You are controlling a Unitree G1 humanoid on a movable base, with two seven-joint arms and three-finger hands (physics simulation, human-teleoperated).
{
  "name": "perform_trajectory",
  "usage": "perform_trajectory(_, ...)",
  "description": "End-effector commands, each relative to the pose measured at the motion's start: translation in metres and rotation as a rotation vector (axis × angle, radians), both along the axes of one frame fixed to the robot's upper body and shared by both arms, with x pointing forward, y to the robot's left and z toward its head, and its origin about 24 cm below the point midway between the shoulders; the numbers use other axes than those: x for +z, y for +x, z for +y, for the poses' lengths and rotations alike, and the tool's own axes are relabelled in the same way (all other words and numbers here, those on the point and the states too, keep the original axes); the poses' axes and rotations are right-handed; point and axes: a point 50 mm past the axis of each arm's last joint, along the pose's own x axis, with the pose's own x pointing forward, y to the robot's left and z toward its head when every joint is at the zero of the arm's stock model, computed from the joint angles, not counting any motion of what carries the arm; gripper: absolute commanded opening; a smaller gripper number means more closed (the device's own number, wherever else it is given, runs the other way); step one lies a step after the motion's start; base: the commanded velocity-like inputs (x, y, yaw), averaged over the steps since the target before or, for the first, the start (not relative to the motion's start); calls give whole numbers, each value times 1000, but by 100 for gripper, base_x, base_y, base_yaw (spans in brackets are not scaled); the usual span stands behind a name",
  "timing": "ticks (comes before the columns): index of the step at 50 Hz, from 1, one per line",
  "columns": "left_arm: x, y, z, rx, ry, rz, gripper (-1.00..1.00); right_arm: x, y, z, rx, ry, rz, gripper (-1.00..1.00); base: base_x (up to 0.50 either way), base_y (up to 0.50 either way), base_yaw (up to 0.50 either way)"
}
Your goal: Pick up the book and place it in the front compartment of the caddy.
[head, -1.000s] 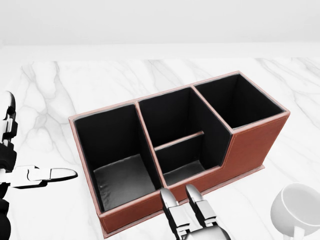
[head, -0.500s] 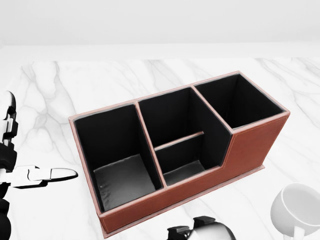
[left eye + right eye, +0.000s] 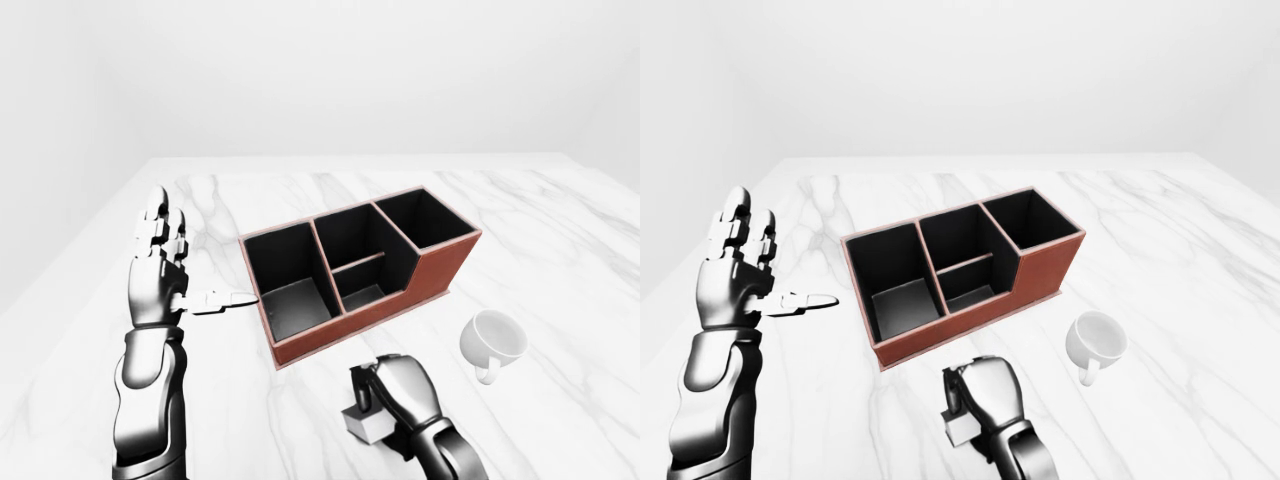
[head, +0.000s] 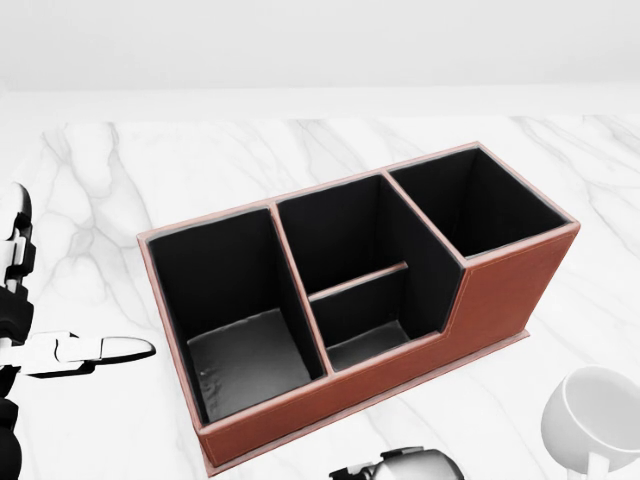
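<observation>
1. Here, on the white marble table (image 3: 560, 230), a reddish-brown caddy (image 3: 440, 268) stands at a slant, its long side running from lower left to upper right in the left-eye view.
2. The caddy has black-lined compartments: a large one at its left end, a middle section split by a low divider into two smaller bays, and a taller one at its right end. All of them look bare inside.
3. The right hand (image 3: 400, 395) sits low in the left-eye view, below the caddy and apart from it, knuckles up and fingers curled down.
4. Under that hand is a small grey block with a dark upper part, apparently the book (image 3: 366, 424); the fingers close over its top, though the view from above does not show clearly how firm the hold is. The book is near the table surface, whether touching it or just lifted I cannot tell.
5. In the head view only the top of the right hand shows at the bottom edge, below the caddy's near wall.
6. The left hand (image 3: 160, 270) is raised to the left of the caddy, fingers spread upward and thumb pointing toward the caddy's left wall, its tip just short of it. It grips nothing.
7. A white mug (image 3: 494, 340) rests on the table to the right of the right hand, below the caddy's right end, apart from both.
</observation>
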Motion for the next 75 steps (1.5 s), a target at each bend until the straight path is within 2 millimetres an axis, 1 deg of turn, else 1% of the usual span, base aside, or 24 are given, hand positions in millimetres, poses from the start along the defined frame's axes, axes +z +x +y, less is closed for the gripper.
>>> perform_trajectory(1, 0, 0, 1, 2, -2, 0, 100, 10, 3, -3, -10, 11, -22, -100, 0, 0, 0)
perform_trajectory(23, -1, 1, 1, 3, -1, 4, 100, 61, 23, -20, -64, 67, -110, -100, 0, 0, 0)
perform_trajectory(27, 0, 1, 1, 3, 0, 1, 100, 66, 25, -22, -68, 72, -119, -100, 0, 0, 0)
perform_trajectory(38, 0, 0, 1, 4, 0, 2, 100, 78, 26, -18, -48, 78, -142, -100, 0, 0, 0)
perform_trajectory(52, -1, 1, 1, 4, -2, 4, 100, 103, 34, -16, -7, 79, -202, -100, 0, 0, 0)
perform_trajectory(56, -1, 1, 1, 4, -3, 6, 100, 107, 37, -16, -3, 80, -210, -100, 0, 0, 0)
perform_trajectory(68, 0, 1, 2, 5, -3, -1, 100, 123, 49, -16, 2, 74, -243, -100, 0, 0, 0)
perform_trajectory(75, 1, 1, 2, 6, -3, -3, 100, 138, 60, -16, -3, 60, -264, -100, 0, 0, 0)
